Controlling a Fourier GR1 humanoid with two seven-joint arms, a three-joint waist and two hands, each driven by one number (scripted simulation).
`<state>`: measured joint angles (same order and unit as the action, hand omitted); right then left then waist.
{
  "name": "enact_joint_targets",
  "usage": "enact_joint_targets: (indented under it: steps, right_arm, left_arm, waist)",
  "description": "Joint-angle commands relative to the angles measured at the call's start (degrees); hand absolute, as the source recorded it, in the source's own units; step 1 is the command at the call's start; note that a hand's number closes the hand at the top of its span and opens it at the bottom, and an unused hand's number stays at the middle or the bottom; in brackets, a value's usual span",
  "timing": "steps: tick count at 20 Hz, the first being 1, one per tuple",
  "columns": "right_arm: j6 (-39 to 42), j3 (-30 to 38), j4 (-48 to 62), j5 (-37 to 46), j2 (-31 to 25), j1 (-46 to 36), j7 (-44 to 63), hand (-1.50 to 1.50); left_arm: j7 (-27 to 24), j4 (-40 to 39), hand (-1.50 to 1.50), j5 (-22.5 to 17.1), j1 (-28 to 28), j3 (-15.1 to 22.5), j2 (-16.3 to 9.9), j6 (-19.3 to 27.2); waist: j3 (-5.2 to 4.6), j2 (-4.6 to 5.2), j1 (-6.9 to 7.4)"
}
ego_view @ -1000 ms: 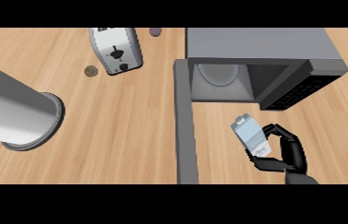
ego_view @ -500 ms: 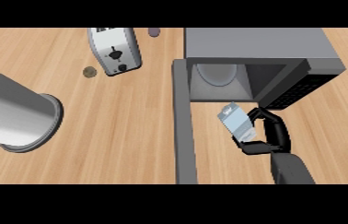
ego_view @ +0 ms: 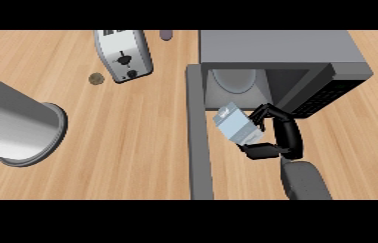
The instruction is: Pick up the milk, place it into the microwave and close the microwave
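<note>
The milk is a small white and blue carton, held tilted just in front of the microwave's opening. My right hand is shut on it, fingers and thumb curled round its right side. The grey microwave stands at the upper right with its cavity open and a pale turntable showing inside. Its door is swung wide open and runs down the counter as a long grey strip left of the carton. My left hand is out of sight.
A silver toaster stands at the upper middle, with a small round brown object to its left. A large metal pot fills the left edge. The microwave's dark control panel faces lower right.
My right hand has carried the milk up and to the left, from the counter at the lower right to just before the microwave's opening.
</note>
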<state>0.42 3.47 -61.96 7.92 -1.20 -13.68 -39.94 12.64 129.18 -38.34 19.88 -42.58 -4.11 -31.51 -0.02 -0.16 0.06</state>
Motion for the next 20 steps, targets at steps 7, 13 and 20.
enact_joint_targets:
  steps: [7,13,20]
  right_arm:
    - [-8.33,-0.36,0.17,3.43,0.13,-12.98,12.25,1.50]
    - [-17.69,-2.11,14.71,10.57,1.10,-24.82,14.76,1.50]
    - [-21.56,4.97,34.17,11.95,-5.23,-39.43,11.89,1.50]
  left_arm:
    - [-0.04,-3.47,-1.50,-1.22,-1.19,-1.92,-0.68,-1.76]
    - [-0.84,-2.88,-1.50,2.73,-1.22,0.21,2.77,-2.69]
    - [-0.69,-3.23,-1.50,3.28,-4.31,0.04,0.42,-1.52]
  waist:
    - [0.01,0.14,0.37]
    - [0.02,0.33,0.96]
    - [0.09,1.11,2.52]
